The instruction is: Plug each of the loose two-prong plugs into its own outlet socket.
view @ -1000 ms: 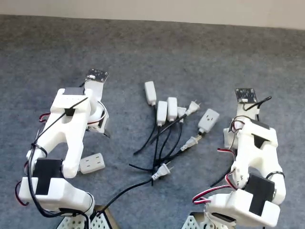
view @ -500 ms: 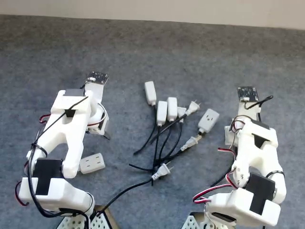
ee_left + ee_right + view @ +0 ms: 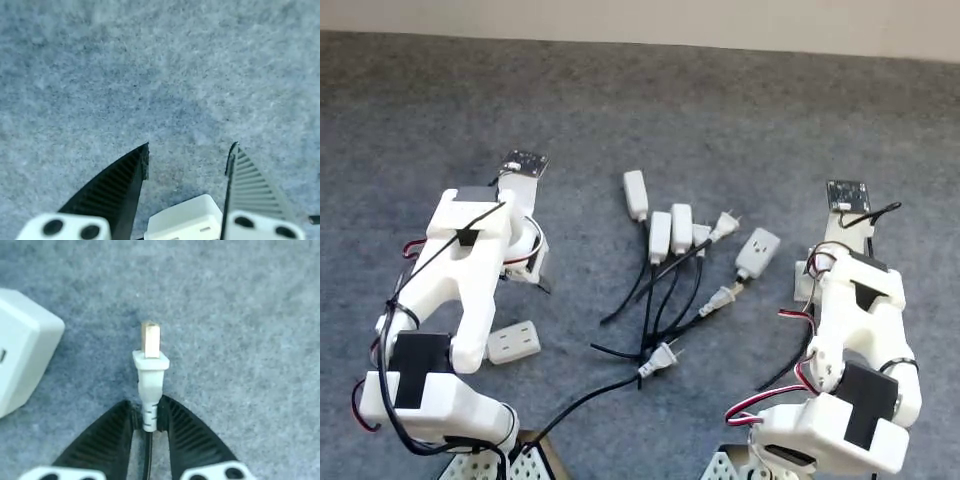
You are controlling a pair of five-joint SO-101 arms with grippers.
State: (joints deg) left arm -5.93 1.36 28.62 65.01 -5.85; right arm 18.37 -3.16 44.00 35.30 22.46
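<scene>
My right gripper is shut on the neck of a white two-prong plug, whose brass prongs point away over the carpet. A white outlet socket lies just beside that plug; from above it is the socket left of the right arm. My left gripper hangs open over bare carpet, with the corner of a white socket block showing at the base of its fingers. Three more sockets with black cables and loose plugs lie in the middle.
Black cables fan out across the carpet between the two arms. One plug lies at the near end of the bundle. A separate white socket sits beside the left arm. Grey carpet stretches free toward the back.
The right arm's wrist has shifted slightly to the right and back, away from the nearby socket. The left arm has not moved.
</scene>
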